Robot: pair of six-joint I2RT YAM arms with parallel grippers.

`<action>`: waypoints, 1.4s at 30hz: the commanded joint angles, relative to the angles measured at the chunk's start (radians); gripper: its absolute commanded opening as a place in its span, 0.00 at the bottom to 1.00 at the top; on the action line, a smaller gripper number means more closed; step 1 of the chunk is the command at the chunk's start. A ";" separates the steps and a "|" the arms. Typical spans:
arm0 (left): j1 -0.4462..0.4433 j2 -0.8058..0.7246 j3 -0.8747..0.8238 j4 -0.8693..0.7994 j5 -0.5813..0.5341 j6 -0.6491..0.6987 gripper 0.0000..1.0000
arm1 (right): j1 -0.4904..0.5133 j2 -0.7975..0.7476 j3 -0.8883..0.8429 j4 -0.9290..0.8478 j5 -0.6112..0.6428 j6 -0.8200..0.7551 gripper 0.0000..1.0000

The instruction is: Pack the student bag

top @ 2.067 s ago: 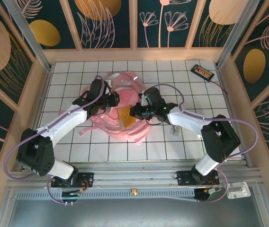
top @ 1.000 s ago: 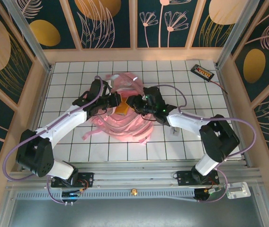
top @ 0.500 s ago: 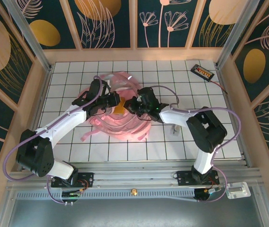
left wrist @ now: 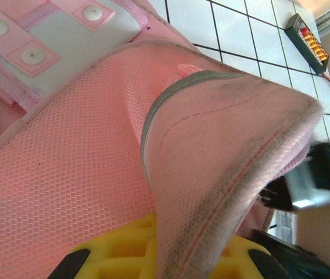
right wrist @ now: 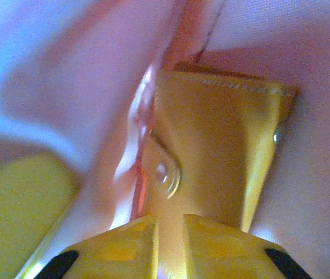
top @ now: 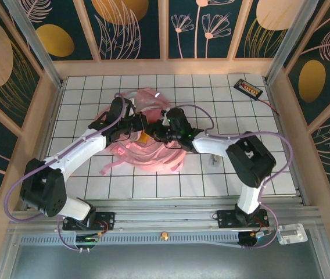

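Student bag (left wrist: 66,174) mesh pinched between left gripper (left wrist: 176,250) jaws.

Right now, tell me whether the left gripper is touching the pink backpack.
Touching. In the left wrist view, a mesh edge of the pink backpack runs down between the yellow fingers of the left gripper, pinched there with no gap.

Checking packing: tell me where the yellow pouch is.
Right wrist view: the pouch lies at the tips of the right gripper, between folds of the pink bag. From above, it peeks out near centre.

Overhead camera looking straight down, both wrist cameras close against pink bag (top: 153,156)
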 commanded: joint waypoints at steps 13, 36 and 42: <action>-0.010 -0.027 -0.034 0.140 0.027 0.031 0.00 | -0.106 -0.605 0.003 -0.856 0.440 -0.430 0.99; -0.010 -0.048 -0.086 0.175 0.044 0.051 0.00 | -0.414 -0.461 -0.242 -1.019 0.501 -0.524 0.80; -0.010 -0.061 -0.110 0.174 0.042 0.049 0.00 | -0.445 -0.335 -0.196 -0.966 0.493 -0.560 0.75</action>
